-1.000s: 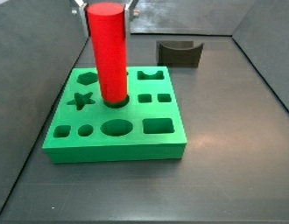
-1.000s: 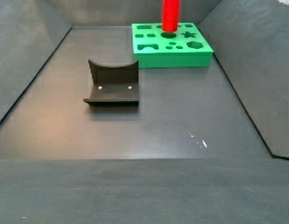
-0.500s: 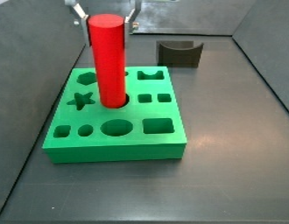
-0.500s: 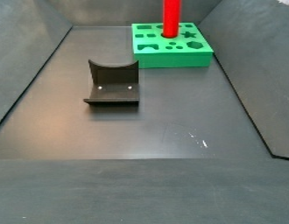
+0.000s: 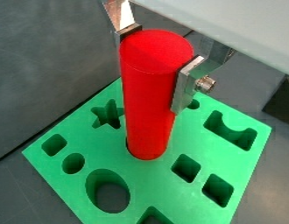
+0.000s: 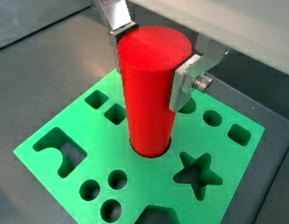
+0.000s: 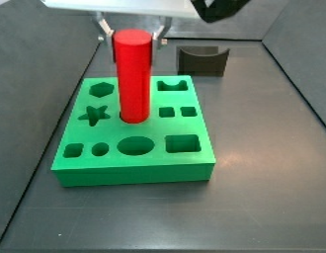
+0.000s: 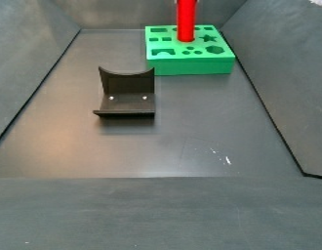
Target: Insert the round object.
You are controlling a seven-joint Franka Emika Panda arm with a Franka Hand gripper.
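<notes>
A dark grey matte floor (image 8: pixel 164 146) is enclosed by grey walls (image 8: pixel 125 12), softly lit, with the fixture (image 8: pixel 125 93) standing on it.

We see a bright red round peg (image 5: pixel 153 92), a green block (image 7: pixel 132 146) with shaped holes, silver fingers (image 5: pixel 189 83) on the gripper (image 5: pixel 157 54), a dark grey fixture (image 8: pixel 123 93) and a matt grey desk (image 8: pixel 177 137).

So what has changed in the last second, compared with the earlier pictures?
The gripper came down; its fingers now flank the top of the red peg, which appears slightly lower in the centre hole. The green block shifted slightly and the dark grey block stayed put.
</notes>
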